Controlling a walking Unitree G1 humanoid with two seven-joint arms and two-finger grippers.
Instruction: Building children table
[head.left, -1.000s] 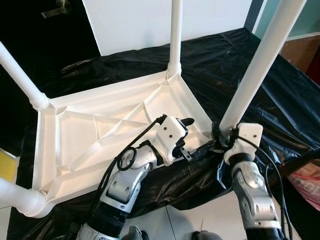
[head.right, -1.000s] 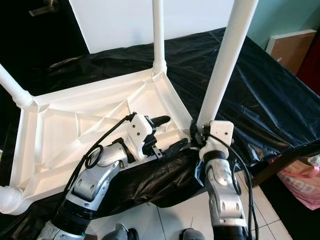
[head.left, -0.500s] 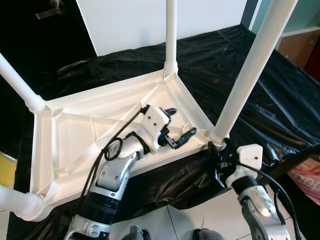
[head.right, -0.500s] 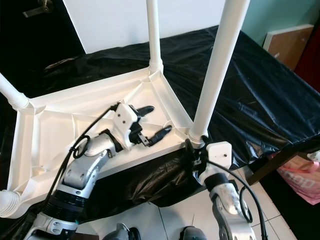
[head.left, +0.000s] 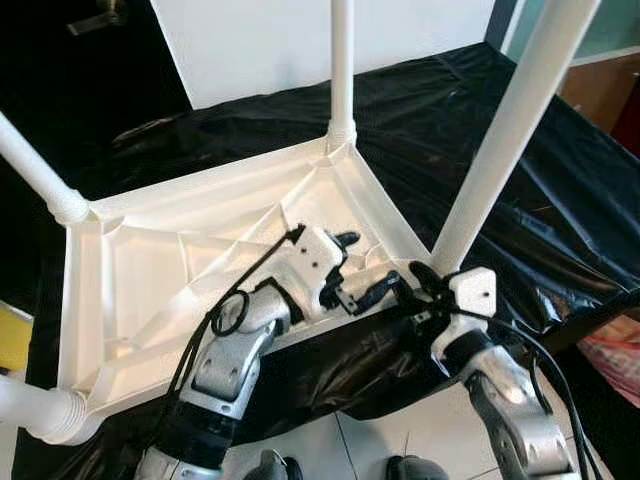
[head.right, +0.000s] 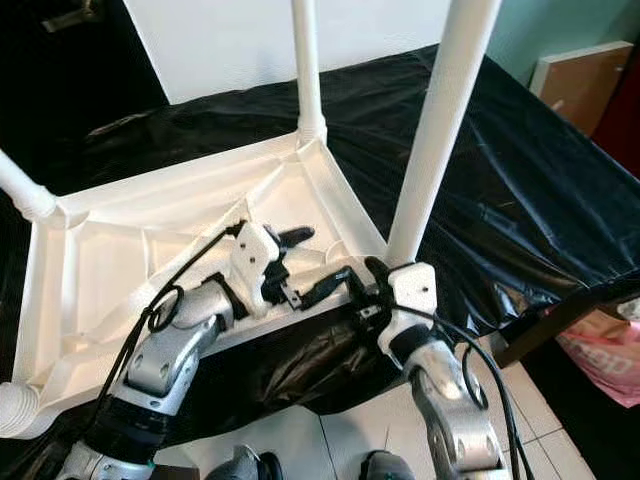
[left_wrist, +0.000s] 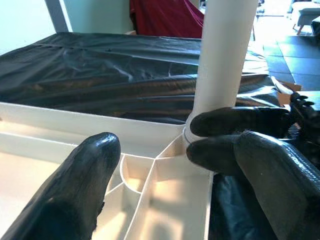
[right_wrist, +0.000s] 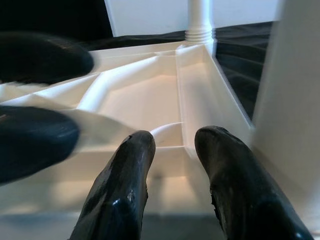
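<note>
While the white table (head.left: 200, 260) lies upside down on the black-covered desk (head.left: 560, 190), its legs stand up so each can be seated in a corner socket. Both hands work at the near corner, at about three o'clock of the tabletop. The left hand (head.left: 360, 275) is released, fingers spread across the rim just beside the leg (head.left: 500, 150). The right hand (right_wrist: 172, 175) is also released, its fingers pointing over the rim, seemingly to steady that joint. The socket itself is hidden behind both hands, and the leg tops are cut off.
</note>
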